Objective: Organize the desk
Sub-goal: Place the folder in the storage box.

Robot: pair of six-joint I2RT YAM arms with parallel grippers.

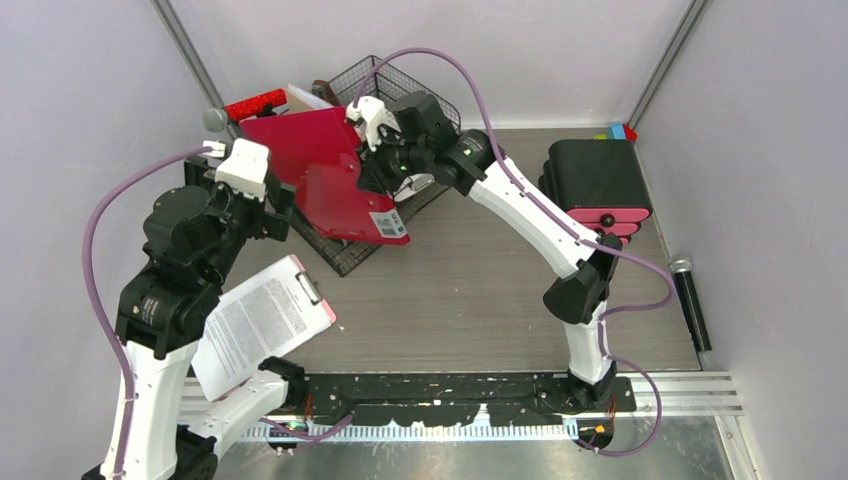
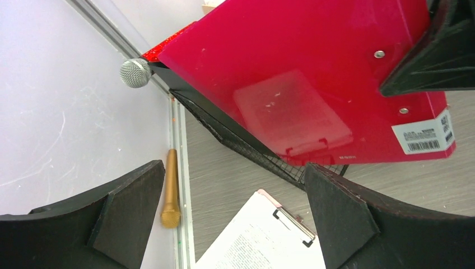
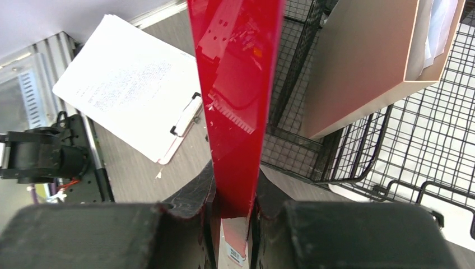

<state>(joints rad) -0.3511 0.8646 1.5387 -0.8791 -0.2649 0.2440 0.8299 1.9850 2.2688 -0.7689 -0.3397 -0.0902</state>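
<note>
A red folder [image 1: 320, 150] with a barcode label is held up, tilted, over the front of the black wire-mesh rack [image 1: 400, 85]. My right gripper [image 1: 385, 160] is shut on the folder's right edge. In the right wrist view the folder [image 3: 238, 84] runs edge-on between the closed fingers of that gripper [image 3: 235, 190]. My left gripper [image 1: 283, 205] is open just left of the folder and holds nothing. In the left wrist view the gripper [image 2: 232, 174] hovers above the desk [image 2: 224, 162], with the folder [image 2: 302, 73] ahead of it. The grey desk [image 1: 480, 290] lies below.
A clipboard with printed paper [image 1: 260, 320] lies at the near left. A black drawer unit with pink fronts [image 1: 597, 185] stands at the right. A black microphone [image 1: 690, 300] lies by the right wall and a gold microphone [image 2: 171, 188] by the left wall. A beige folder [image 3: 364, 61] sits in the rack.
</note>
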